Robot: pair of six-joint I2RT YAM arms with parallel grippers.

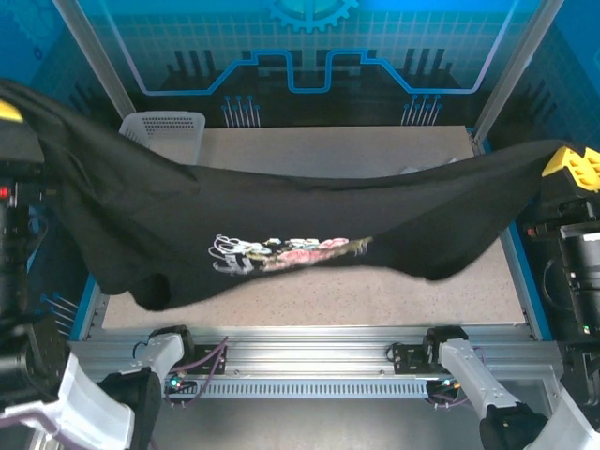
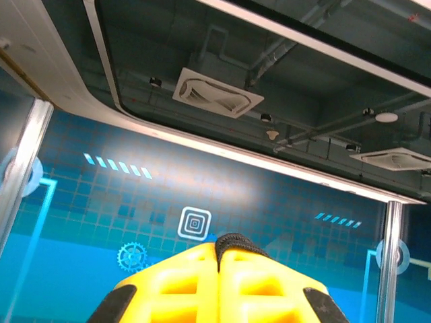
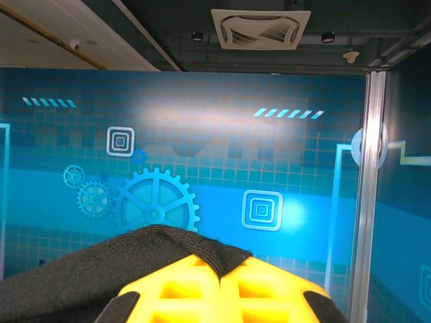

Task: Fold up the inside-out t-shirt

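Across mid-frame, above the worktop (image 1: 309,150), we see the black t-shirt (image 1: 281,202) stretched in the air, print (image 1: 281,251) facing up; left hand (image 1: 7,112) at the left edge and right hand (image 1: 572,167) at the right edge each clamped on its fabric.

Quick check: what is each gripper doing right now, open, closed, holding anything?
Left gripper: closed, pinching an edge of the black t-shirt.
Right gripper: closed, pinching the same t-shirt at its other end.
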